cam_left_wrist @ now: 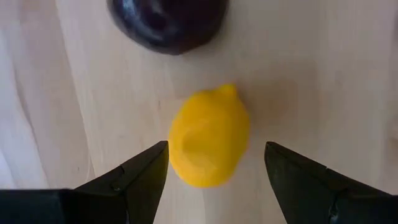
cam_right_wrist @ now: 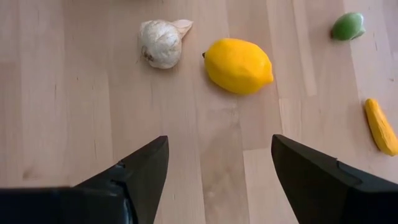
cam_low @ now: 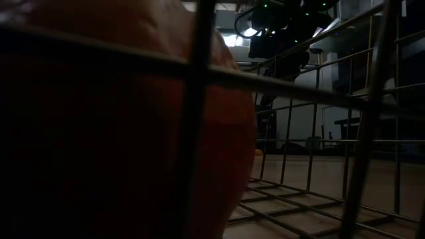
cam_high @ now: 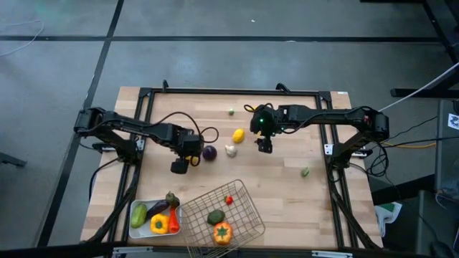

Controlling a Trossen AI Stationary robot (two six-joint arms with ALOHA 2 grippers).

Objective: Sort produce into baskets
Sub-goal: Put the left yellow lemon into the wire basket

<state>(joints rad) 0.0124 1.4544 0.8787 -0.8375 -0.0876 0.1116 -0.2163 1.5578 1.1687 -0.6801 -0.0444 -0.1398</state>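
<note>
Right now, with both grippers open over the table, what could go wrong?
The left gripper is lined up on a lemon; the rounded fruit may slip out toward the purple onion near it. The right gripper faces another lemon beside the garlic; reaching for one may knock the other.

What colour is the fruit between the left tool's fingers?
Yellow: the lemon, clearest in the left wrist view.

Lemon between the open jaws

A yellow lemon (cam_left_wrist: 209, 138) lies on the wooden tabletop (cam_left_wrist: 329, 74); a dark purple onion (cam_left_wrist: 168, 22) sits at its 11 o'clock.
</note>
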